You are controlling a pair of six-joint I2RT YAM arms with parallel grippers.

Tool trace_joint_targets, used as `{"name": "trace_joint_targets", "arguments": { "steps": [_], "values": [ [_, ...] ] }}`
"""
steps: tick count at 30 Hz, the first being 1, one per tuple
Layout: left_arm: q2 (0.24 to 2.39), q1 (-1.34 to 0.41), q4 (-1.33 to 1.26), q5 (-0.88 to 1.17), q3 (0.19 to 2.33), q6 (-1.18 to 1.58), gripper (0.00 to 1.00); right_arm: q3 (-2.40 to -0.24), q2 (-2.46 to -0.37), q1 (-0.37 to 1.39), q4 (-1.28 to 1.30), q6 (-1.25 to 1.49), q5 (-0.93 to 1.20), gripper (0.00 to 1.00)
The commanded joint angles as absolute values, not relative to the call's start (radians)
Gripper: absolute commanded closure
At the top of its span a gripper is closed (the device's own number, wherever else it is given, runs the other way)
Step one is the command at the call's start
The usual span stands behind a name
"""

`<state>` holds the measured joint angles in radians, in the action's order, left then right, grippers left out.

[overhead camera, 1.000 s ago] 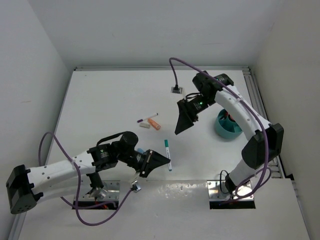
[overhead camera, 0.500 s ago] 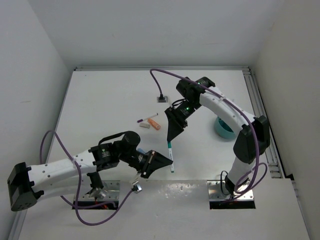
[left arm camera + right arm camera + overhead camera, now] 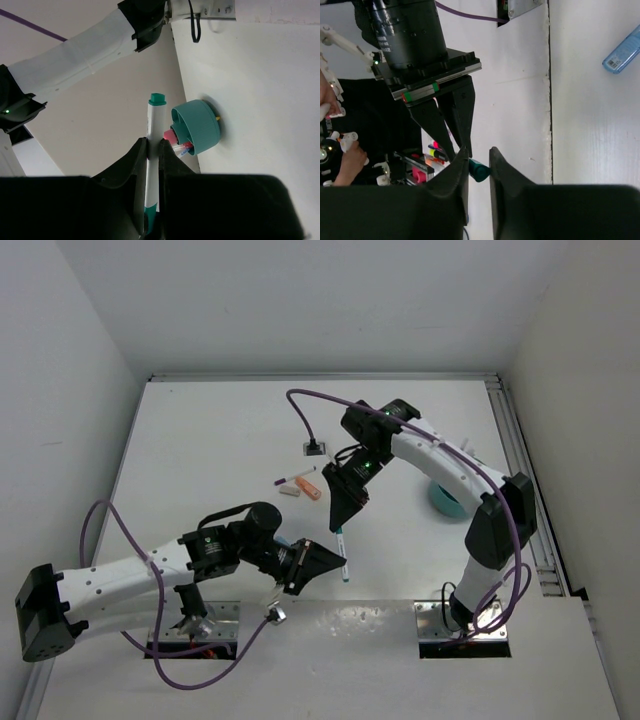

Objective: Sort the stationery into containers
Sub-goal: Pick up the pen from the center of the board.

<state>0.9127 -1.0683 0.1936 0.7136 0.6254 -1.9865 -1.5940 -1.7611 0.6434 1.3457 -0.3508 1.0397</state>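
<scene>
A teal pen [image 3: 342, 552], white-bodied with teal ends, is held above the table by both grippers. My left gripper [image 3: 333, 563] is shut on its lower part; in the left wrist view the pen [image 3: 154, 125] runs up between the fingers of the left gripper [image 3: 153, 143]. My right gripper [image 3: 338, 526] is shut on the top end, and the right wrist view shows the teal cap [image 3: 480, 171] pinched in the right gripper [image 3: 479, 150]. The teal container [image 3: 443, 500] stands at the right, half hidden by the right arm; pens and a pink marker [image 3: 171, 135] sit in the container [image 3: 196, 126].
On the table left of the right gripper lie a purple-tipped white pen [image 3: 297, 476], an orange stick [image 3: 310, 488] and a beige eraser [image 3: 289, 492]. A blue stick [image 3: 621, 50] lies near the left arm. The right arm's wrist camera, on its cable, is above the table behind.
The right arm swung left and toward the near edge, away from the container, to the pen held by the left gripper. Its jaws closed on the pen's top end. The left arm held still.
</scene>
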Motion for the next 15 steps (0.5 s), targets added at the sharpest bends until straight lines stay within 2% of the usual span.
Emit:
{"name": "trace_joint_targets", "arguments": {
  "steps": [1,3,4,6,8,11,15],
  "values": [
    [0.899,-1.078,0.183,0.723,0.644,-2.491,1.0,-1.608,-1.735,0.647,1.529,-0.385,1.048,0.87],
    [0.896,-1.077,0.183,0.718,0.643,-2.487,1.0,-1.609,-1.735,0.646,1.532,-0.388,1.048,0.99],
    [0.893,-1.074,0.176,0.719,0.635,-2.482,1.0,-1.611,-1.732,0.646,1.532,-0.39,1.043,1.0],
    [0.879,-1.072,0.143,0.724,0.62,-2.438,0.63,-1.615,-1.729,0.629,1.537,-0.39,1.039,1.0],
    [0.862,-1.063,0.108,0.721,0.603,-2.383,0.14,-1.629,-1.723,0.583,1.551,-0.391,1.04,1.0],
    [0.815,-1.045,0.069,0.692,0.578,-2.283,0.0,-1.643,-1.691,0.5,1.557,-0.393,1.039,1.0],
    [0.712,-1.049,0.032,0.585,0.548,-2.079,0.0,-1.693,-1.654,0.29,1.562,-0.411,0.965,1.0]
  ]
}}
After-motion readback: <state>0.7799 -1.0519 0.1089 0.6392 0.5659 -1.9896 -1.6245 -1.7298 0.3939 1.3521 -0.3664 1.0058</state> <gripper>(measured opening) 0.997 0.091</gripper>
